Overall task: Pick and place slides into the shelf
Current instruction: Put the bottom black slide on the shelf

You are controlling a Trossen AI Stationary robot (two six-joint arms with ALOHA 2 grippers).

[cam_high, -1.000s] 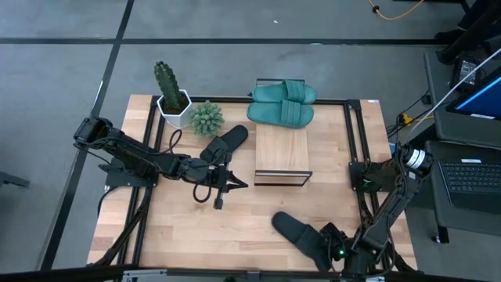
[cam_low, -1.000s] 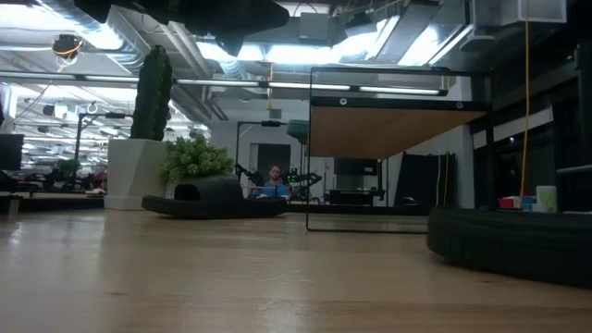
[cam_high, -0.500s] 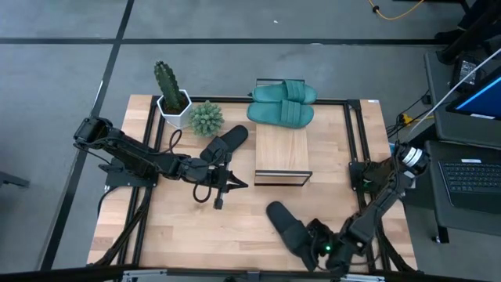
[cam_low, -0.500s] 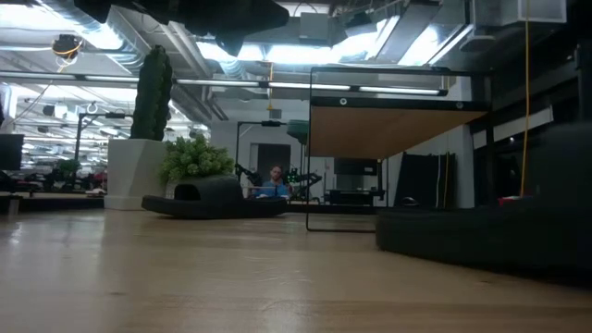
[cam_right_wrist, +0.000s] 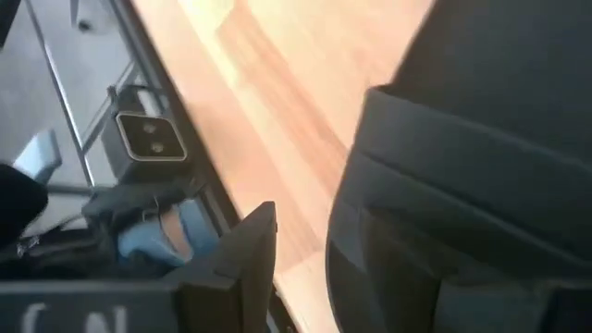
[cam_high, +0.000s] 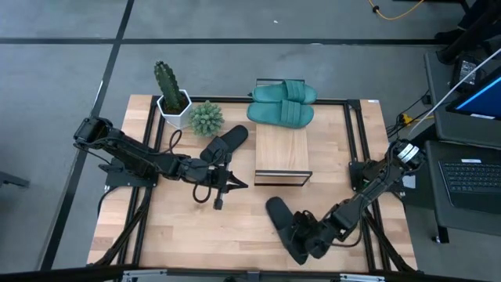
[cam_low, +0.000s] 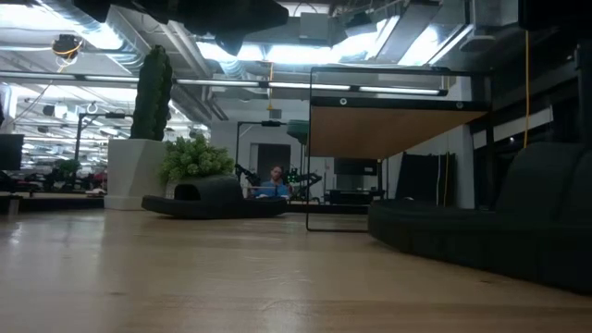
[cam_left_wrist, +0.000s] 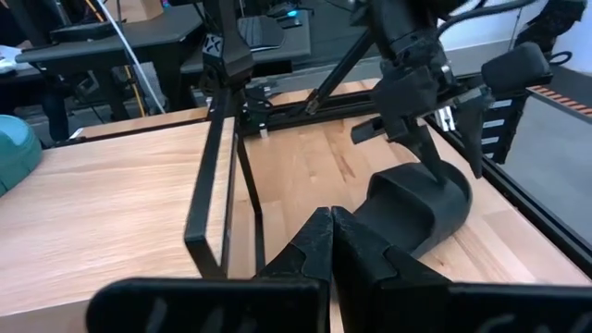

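Right claw (cam_high: 307,235) sits low at the near edge of the surface (cam_high: 235,227), its fingers partly open over the strap end of a black slide (cam_high: 283,223); whether they actually pinch the slide cannot be told. From above, that slide lies at a slant just in front of the shelf (cam_high: 282,151), heel toward the middle of the surface. The right wrist view shows only what the overhead cannot: one dark finger (cam_right_wrist: 242,259) beside the slide's rubber edge, with bare wood in the gap. In the level view the same slide fills the right foreground as a dark mass (cam_low: 462,245).

Left claw (cam_high: 232,184) hovers farther in, to the left of the shelf, its fingers pressed together and holding nothing. Its wrist camera looks past the shelf's black leg toward the right arm and the near slide.

A second black slide (cam_high: 225,143) lies behind the left claw, beside a small leafy plant (cam_high: 206,117) and a potted cactus (cam_high: 168,88). Two teal slides (cam_high: 283,104) rest side by side at the far end of the shelf.
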